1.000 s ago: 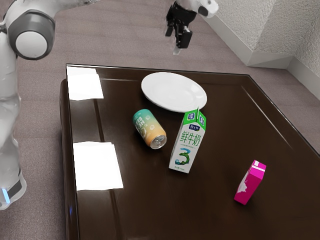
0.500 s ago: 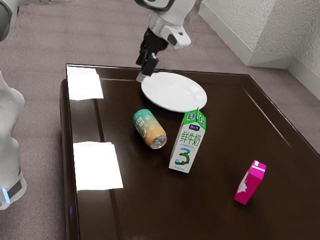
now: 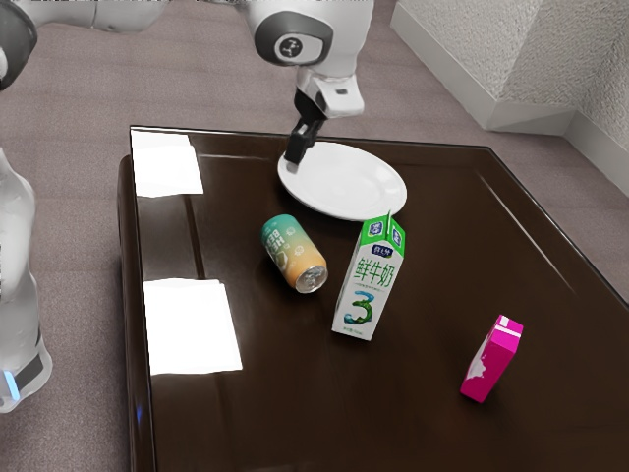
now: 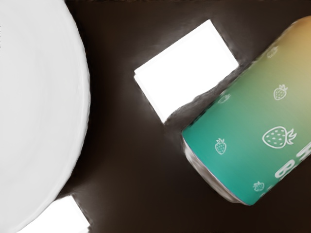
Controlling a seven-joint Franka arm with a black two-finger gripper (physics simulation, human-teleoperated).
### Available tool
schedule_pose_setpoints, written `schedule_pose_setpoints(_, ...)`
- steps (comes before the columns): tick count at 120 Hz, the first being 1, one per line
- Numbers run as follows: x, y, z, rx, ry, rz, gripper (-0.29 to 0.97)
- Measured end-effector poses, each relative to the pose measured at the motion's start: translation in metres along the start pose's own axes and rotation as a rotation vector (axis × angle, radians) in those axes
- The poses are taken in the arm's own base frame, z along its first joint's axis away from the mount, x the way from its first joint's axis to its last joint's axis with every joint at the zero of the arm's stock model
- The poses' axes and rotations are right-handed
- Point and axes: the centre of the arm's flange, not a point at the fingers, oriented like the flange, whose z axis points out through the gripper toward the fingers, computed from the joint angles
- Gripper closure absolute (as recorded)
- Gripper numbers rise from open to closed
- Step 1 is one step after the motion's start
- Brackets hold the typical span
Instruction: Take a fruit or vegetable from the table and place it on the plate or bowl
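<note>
My end effector [image 3: 294, 160] hangs low over the edge of the white plate [image 3: 349, 182] on the exterior view's left, seen edge-on, so I cannot tell whether it is open or closed, and I see nothing held in it. The plate sits toward the far side of the dark worktop [image 3: 295, 403]. Near it, a teal-and-orange can [image 3: 293, 254] with strawberry prints lies on its side. A green-and-white milk carton [image 3: 370, 278] stands just beside the can. A pink carton [image 3: 491, 359] stands well apart. From the wrist, the plate [image 4: 39, 111] and the can [image 4: 252, 131] lie apart.
</note>
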Motion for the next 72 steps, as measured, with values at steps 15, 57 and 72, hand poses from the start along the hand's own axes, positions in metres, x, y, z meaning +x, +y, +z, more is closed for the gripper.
schedule_pose_setpoints(15, 0.048, 0.005, 0.027, 0.014, 0.011, 0.203, 0.00)
schedule_pose_setpoints(57, 0.109, 0.006, 0.027, -0.037, 0.222, 0.494, 0.00)
schedule_pose_setpoints(72, 0.103, -0.010, 0.029, -0.031, 0.240, 0.536, 0.00)
